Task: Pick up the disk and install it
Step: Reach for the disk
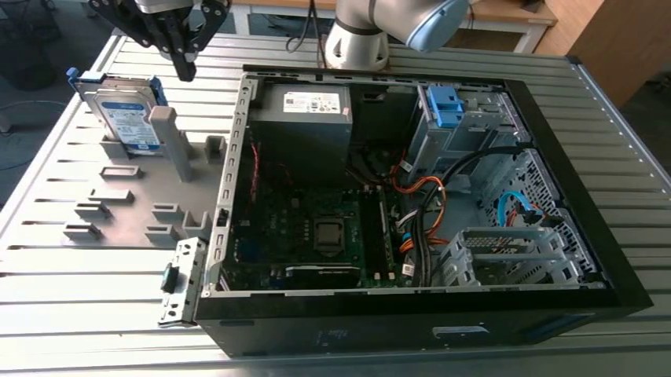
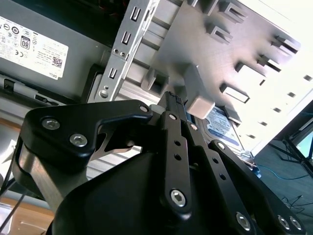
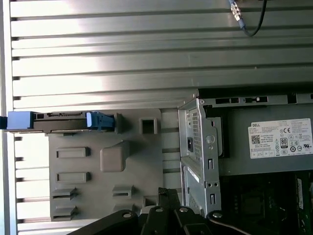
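Starting with the exterior view, locate the gripper [image 1: 187, 71] hanging above the grey fixture plate [image 1: 147, 188], its fingers clenched together on nothing. The disk [image 1: 124, 114] stands on edge in a slot of that plate, to the exterior view's left of the fingertips and apart from them. A grey post [image 1: 168, 145] rises just beside it. The open computer case [image 1: 243, 157] lies to the exterior view's right. Here you get its interior, with the power supply [image 1: 304, 118] and the blue latch [image 1: 445, 106].

In the first wrist view you look down on the disk [image 3: 63, 121] edge-on, set along one edge of the fixture plate [image 3: 146, 161]. Bare slatted table [image 3: 146, 49] opens beyond that edge. The computer case [image 3: 195, 147] stands close against another side of the plate.

In the second wrist view the closed gripper [image 2: 174, 100] sits in front of the post [image 2: 200, 100]. The disk [image 2: 222, 125] shows its label past it.
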{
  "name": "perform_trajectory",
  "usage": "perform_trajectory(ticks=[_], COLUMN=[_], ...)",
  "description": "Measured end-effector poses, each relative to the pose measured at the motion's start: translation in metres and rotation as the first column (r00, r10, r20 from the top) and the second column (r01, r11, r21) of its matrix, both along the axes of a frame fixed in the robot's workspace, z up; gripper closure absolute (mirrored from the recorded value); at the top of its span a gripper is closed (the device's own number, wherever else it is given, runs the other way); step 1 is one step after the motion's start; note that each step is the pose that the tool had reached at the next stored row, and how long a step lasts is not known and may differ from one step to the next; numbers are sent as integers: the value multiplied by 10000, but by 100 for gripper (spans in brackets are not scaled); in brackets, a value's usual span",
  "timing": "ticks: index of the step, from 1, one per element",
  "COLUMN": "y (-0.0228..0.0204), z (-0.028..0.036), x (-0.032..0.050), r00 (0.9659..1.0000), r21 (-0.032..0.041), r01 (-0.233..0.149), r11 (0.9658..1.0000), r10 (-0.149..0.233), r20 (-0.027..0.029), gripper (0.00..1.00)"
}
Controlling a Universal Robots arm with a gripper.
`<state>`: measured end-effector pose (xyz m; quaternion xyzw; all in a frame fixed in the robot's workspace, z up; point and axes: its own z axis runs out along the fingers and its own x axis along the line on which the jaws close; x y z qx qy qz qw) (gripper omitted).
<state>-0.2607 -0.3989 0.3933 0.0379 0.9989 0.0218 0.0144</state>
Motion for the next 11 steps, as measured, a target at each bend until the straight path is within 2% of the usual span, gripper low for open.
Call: perform_trajectory(ticks=[11], y=[0], z=[0], x=[-126], r00=[10000], r21=[0], r01=[0], r11=[10000], r10=[0], r20=[0], gripper=[89])
